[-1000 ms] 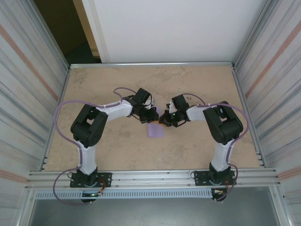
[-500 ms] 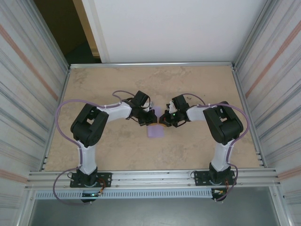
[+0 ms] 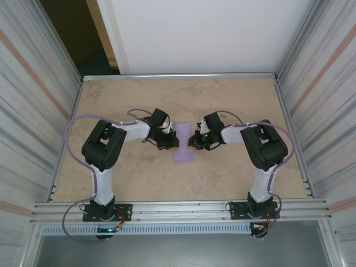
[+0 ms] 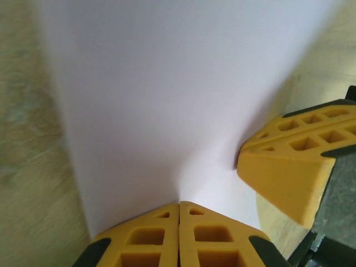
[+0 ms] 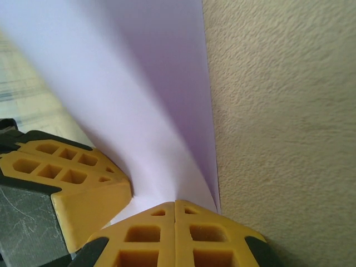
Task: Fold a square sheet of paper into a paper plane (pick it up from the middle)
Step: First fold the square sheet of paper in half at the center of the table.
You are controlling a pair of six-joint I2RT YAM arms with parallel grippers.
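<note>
Lavender and thin, the square sheet of paper is held between your two pincers over the middle of the counter. From above it reads as a bow-tie, narrow at the waist where it is gripped and flaring wide at its far and near ends. Its surface looks smooth, with no sharp crease that I can make out. In the wrist views it fans away from each grip in a soft curve. Whether its near edge touches the counter I cannot tell.

Your left pincer is clamped on the middle of the sheet's left edge, its yellow fingertips pressed together with the paper between them. Your right pincer is clamped the same way on the opposite edge, fingertips closed on the paper. The two face each other, close, with the pinched waist between.

The step in hand looks like handling the sheet by its middle to set the centre fold. To do it well, hold both grips at one height and move them as a pair. A pull apart would likely tear paper this thin, and a push together would buckle it off-line. Aim for the two flared halves to meet edge on edge before you press anything flat on the counter.
</note>
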